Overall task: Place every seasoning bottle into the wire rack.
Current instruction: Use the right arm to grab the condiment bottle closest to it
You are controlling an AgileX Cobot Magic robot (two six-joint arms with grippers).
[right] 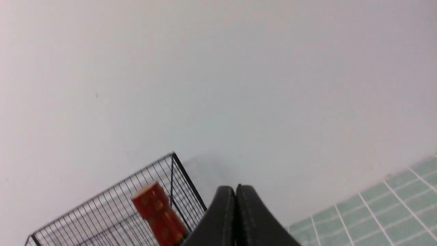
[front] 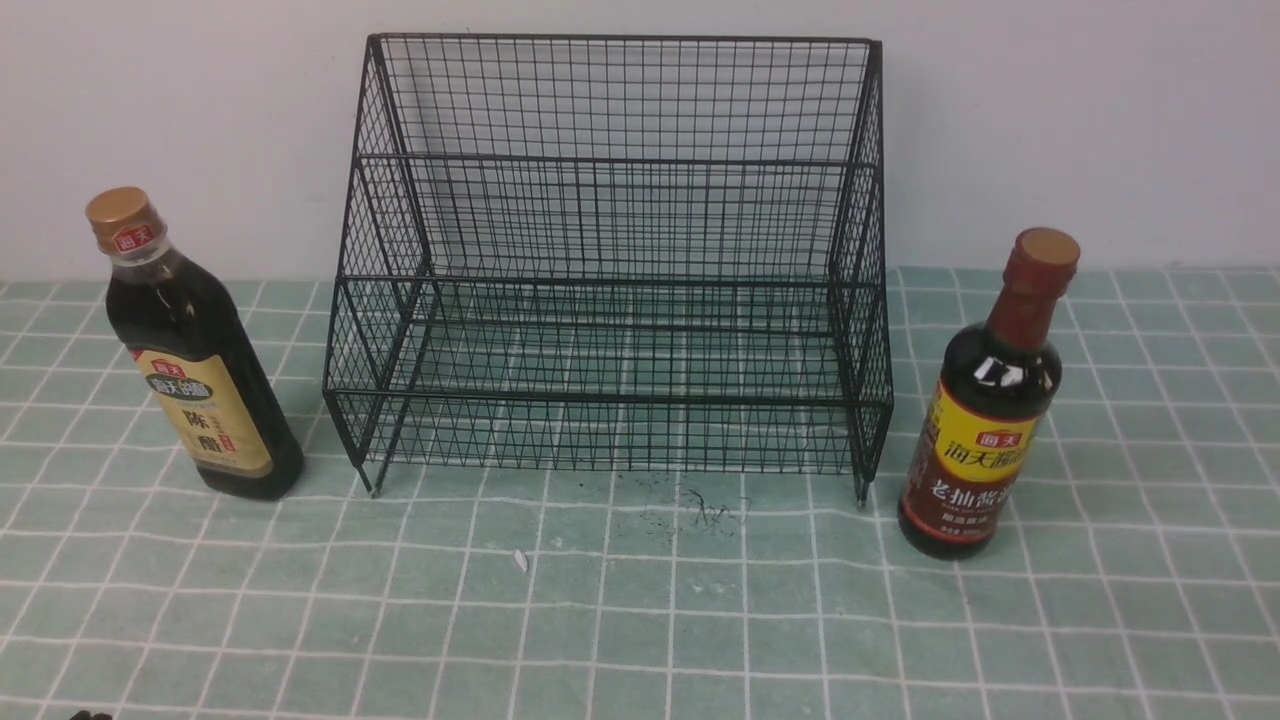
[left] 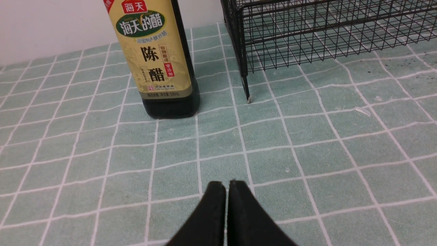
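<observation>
Both bottles stand upright outside the wire rack (front: 610,260), caps up and long axes vertical. The gold-capped bottle (front: 195,360) is on the tabletop (front: 640,620) just left of the rack's left front leg. The red-necked bottle (front: 985,410) is just right of its right front leg. Labels face away from the rack's back. The left gripper (left: 227,186) is well in front of the rack's left leg, jaws pressed together on nothing. The right gripper (right: 235,191) is level with the rack's top, jaws closed too, empty.

Green checked tablecloth (front: 640,620) — wire rack (front: 610,400) centre, gold-capped bottle (front: 195,370) at left, red-necked bottle (front: 985,420) at right
</observation>
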